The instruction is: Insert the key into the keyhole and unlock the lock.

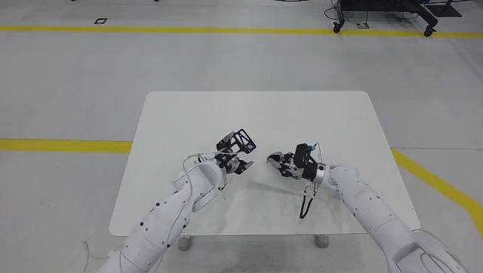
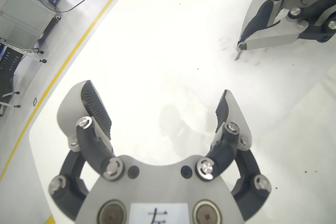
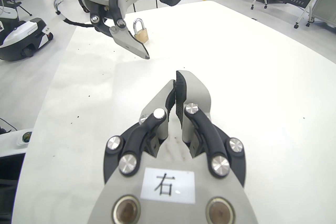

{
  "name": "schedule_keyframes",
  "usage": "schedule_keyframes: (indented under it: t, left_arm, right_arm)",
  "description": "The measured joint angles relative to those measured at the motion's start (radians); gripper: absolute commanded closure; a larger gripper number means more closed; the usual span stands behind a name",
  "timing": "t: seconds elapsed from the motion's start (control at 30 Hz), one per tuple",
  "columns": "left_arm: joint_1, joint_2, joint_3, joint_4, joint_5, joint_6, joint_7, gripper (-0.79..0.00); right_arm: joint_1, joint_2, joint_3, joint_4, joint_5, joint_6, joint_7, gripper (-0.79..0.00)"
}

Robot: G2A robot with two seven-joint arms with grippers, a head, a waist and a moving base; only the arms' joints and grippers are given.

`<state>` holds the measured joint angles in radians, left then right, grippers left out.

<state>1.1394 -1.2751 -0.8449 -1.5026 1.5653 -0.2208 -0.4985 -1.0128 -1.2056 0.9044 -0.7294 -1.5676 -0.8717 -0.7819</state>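
A small brass padlock (image 3: pixel 141 34) with a silver shackle stands upright on the white table (image 1: pixel 339 115), just behind my left gripper as the right wrist view shows it. My left gripper (image 1: pixel 247 154) (image 2: pixel 157 93) (image 3: pixel 158 29) is open above the table near its middle, nothing between its fingers. Facing it a short way off, my right gripper (image 1: pixel 272 158) (image 2: pixel 242 46) (image 3: pixel 175 79) is shut. A thin metal key blade (image 2: pixel 237 55) sticks out from its fingertips, pointing down near the tabletop.
A black cable (image 1: pixel 306 201) loops down from the right wrist over the table's near side. The table's back half and right side are bare. A few dark specks (image 2: pixel 311 171) lie on the surface.
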Motion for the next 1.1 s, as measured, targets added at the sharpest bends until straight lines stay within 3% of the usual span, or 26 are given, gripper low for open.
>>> schedule_keyframes:
  t: [0.3, 0.57, 0.7, 0.87, 1.1]
  left_arm:
    - [-0.108, -0.059, 0.114, 0.168, -0.005, 0.036, -0.009, -0.785]
    - [-0.174, -0.102, 0.148, 0.297, -0.052, 0.066, 0.022, -0.785]
    - [-0.176, -0.096, 0.087, 0.288, -0.107, 0.056, 0.07, -0.785]
    - [-0.125, -0.066, -0.033, 0.196, -0.181, 0.006, 0.136, -0.785]
    - [-0.128, -0.067, -0.023, 0.201, -0.175, 0.01, 0.133, -0.785]
  right_arm:
    - [0.031, -0.007, -0.027, 0.068, -0.019, -0.002, -0.081, 0.0]
    - [0.042, -0.002, -0.023, 0.106, -0.008, 0.003, -0.156, 0.0]
    - [0.021, 0.016, -0.011, 0.047, 0.023, -0.009, -0.159, 0.0]
    - [-0.008, 0.048, 0.018, -0.037, 0.078, -0.047, -0.12, 0.0]
    - [-0.008, 0.047, 0.017, -0.035, 0.077, -0.046, -0.12, 0.0]
